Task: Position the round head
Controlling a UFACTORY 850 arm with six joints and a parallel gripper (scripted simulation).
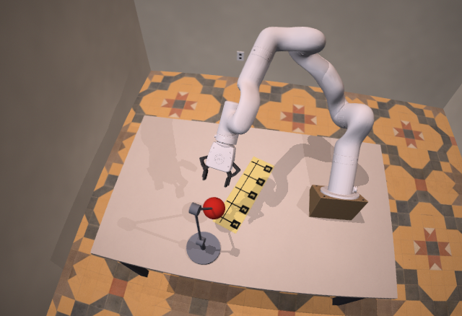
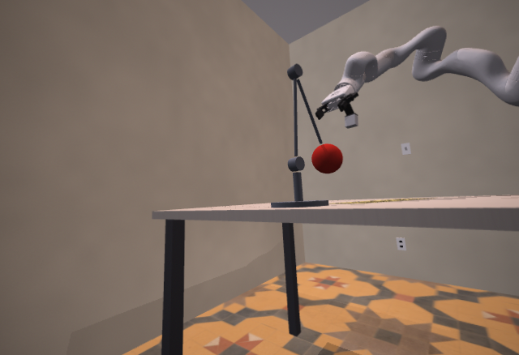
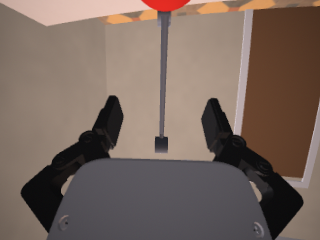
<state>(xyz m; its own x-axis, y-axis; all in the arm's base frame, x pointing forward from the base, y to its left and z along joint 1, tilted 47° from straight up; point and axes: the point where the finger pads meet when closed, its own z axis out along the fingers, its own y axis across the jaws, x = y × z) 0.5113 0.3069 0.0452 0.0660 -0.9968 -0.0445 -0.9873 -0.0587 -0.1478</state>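
The lamp's round red head hangs well above the bench, close to the foot. Its grey foot lies flat. The lower arm stands nearly upright to the elbow joint; the outer arm slopes down to the head. The yellow strip bears marks 1 to 5, with mark 1 nearest the foot. My gripper is open and empty, tilted, higher than the head and beyond it from the foot. It touches nothing visible.
The bench carries my arm's brown base block at its right side in the top view. The bench edge runs near the lamp's foot. Walls stand beyond the bench.
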